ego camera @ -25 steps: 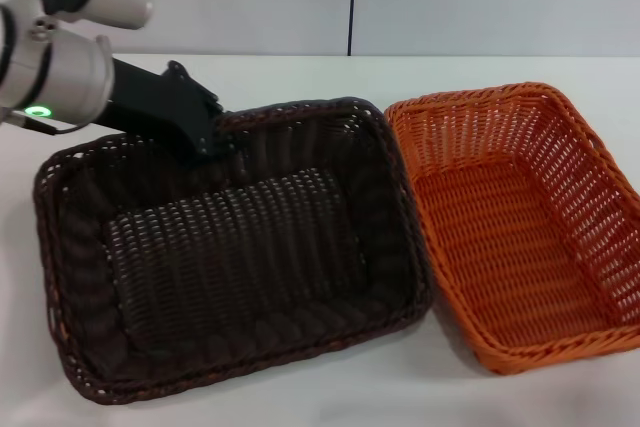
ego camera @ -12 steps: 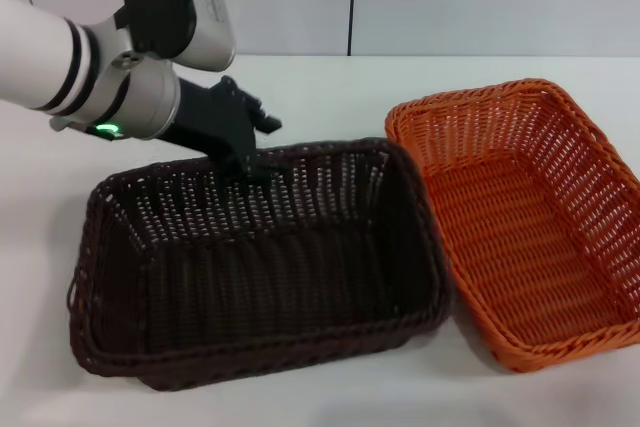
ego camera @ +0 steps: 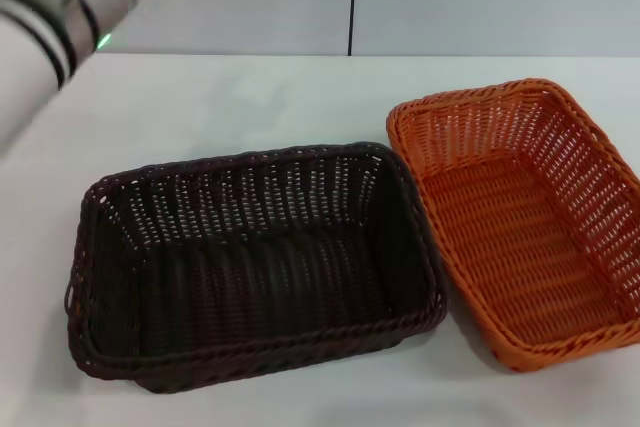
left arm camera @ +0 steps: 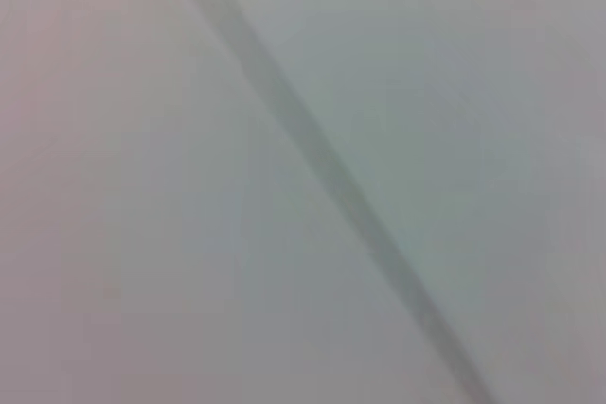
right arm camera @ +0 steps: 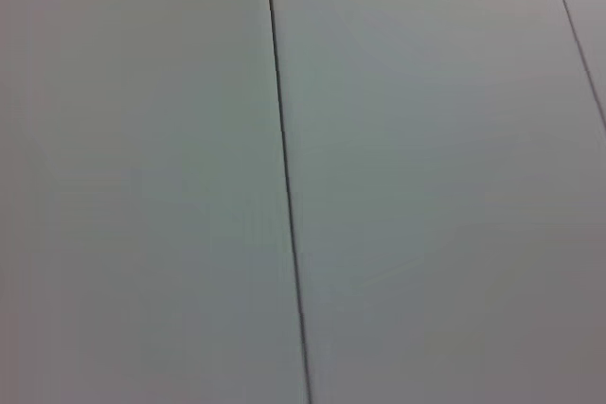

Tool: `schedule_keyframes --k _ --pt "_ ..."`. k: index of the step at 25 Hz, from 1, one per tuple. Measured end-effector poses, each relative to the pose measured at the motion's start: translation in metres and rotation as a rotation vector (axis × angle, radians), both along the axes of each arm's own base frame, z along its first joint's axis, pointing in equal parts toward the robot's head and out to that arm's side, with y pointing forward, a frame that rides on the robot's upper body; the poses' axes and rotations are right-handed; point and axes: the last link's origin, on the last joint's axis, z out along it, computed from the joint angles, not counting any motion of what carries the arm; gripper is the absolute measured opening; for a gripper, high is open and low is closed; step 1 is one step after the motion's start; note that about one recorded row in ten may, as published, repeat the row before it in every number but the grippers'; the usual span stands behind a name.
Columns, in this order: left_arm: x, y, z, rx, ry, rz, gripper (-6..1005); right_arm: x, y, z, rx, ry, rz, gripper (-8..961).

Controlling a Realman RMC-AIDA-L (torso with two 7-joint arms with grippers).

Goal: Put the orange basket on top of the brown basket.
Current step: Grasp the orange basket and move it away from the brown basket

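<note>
The head camera looks forward and down at the surface (ego camera: pixel 250 97); both wrist cameras face a plain seamed wall (right arm camera: pixel 426 186).

My left arm (ego camera: pixel 45 7) sits blurred at the upper left corner. On the table (ego camera: pixel 250 97), the brown basket (ego camera: pixel 255 262) lies just beside the orange basket (ego camera: pixel 520 217).

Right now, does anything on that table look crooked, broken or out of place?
Nothing looks broken or spilled. The brown basket sits slightly askew, its base flat on the table, beside the orange basket. The orange one isn't stacked yet.
</note>
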Motion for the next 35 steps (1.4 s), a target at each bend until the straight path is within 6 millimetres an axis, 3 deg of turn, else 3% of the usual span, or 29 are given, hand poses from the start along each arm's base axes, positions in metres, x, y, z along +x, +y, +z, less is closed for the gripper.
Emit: schedule_keyframes --k 3,6,8,9,11,12,18,21,24,30,35 --pt "-0.011 -0.011 -0.002 0.133 -0.096 0.021 692 -0.012 0.021 0.002 -0.045 0.044 0.031 824" --pt "-0.057 -0.050 -0.006 0.436 -0.246 -0.045 704 -0.028 0.047 0.001 -0.146 0.071 0.065 823" --pt "-0.060 -0.054 -0.006 0.450 -0.253 -0.059 703 -0.042 0.065 0.000 -0.241 0.074 0.093 823" --pt "-0.086 -0.072 -0.008 0.507 -0.303 -0.070 703 -0.050 0.073 -0.001 -0.300 0.070 0.105 823" --pt "-0.107 -0.079 -0.007 0.527 -0.347 -0.023 703 -0.081 0.093 -0.002 -0.478 0.041 0.152 824" --pt "-0.126 -0.084 -0.010 0.515 -0.374 0.028 703 -0.081 0.093 -0.002 -0.478 0.041 0.152 824" --pt "-0.204 -0.105 -0.015 0.510 -0.459 0.244 702 -0.144 0.108 -0.003 -0.845 -0.107 0.125 824" --pt "-0.229 -0.114 -0.013 0.538 -0.457 0.332 701 -0.166 0.105 0.002 -1.028 -0.199 0.014 824" --pt "-0.242 -0.121 -0.012 0.548 -0.464 0.377 701 -0.180 0.090 0.013 -1.198 -0.302 -0.071 824" --pt "-0.249 -0.119 -0.014 0.533 -0.466 0.416 700 -0.190 0.035 0.043 -1.444 -0.483 -0.083 823" --pt "-0.250 -0.112 -0.019 0.503 -0.463 0.444 701 -0.184 0.005 0.061 -1.643 -0.548 -0.044 823"
